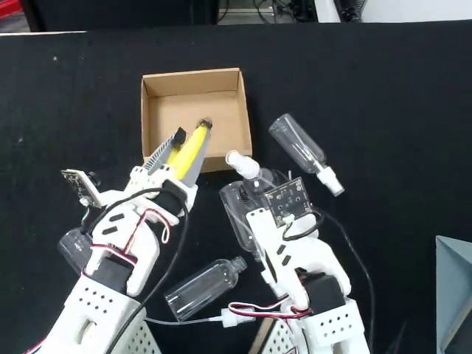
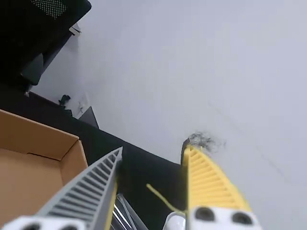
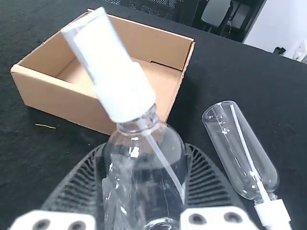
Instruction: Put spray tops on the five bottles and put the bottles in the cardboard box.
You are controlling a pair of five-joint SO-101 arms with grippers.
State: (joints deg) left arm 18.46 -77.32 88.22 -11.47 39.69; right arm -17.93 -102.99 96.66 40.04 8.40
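The cardboard box (image 1: 193, 92) stands open at mid-table. My left gripper (image 1: 192, 131) hovers over its front wall, open, with nothing between its grey finger (image 2: 93, 189) and yellow finger (image 2: 211, 187). My right gripper (image 3: 144, 155) is shut on a clear bottle (image 3: 144, 177) just in front of the box's right corner. That bottle carries a white spray top (image 1: 243, 165) pointing toward the box (image 3: 120, 62). A second capped bottle (image 1: 298, 144) lies to the right. An uncapped bottle (image 1: 206, 286) lies near the front. Another bottle (image 1: 72, 248) is partly hidden under the left arm.
A loose white spray top (image 1: 237, 318) with its thin tube lies by the arm bases at the front. A grey-blue object (image 1: 453, 291) sits at the table's right edge. The black tabletop is bare behind and to the left of the box.
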